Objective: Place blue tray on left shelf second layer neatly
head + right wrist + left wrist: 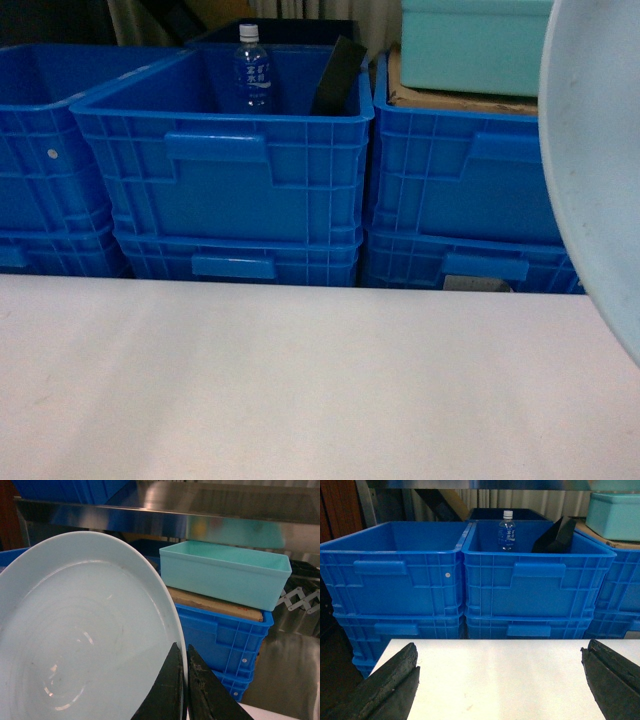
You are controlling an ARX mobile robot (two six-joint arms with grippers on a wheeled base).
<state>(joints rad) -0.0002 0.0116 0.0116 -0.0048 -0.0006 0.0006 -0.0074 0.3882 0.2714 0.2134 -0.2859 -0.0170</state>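
Note:
The pale blue tray (75,640) fills the left of the right wrist view, held up on edge; its rim also shows at the right edge of the head view (600,160). My right gripper (184,655) is shut on the tray's rim, one finger on each side. My left gripper (500,672) is open over the white tabletop (500,680), nothing between its fingers. A shiny steel shelf rail (165,517) of the rack runs across the top of the right wrist view, above the crates.
Stacked dark-blue crates (220,170) stand behind the white table (300,380). The middle crate holds a water bottle (253,70) and a black object (338,80). A teal tub (225,572) sits on cardboard on the right crate stack (470,190).

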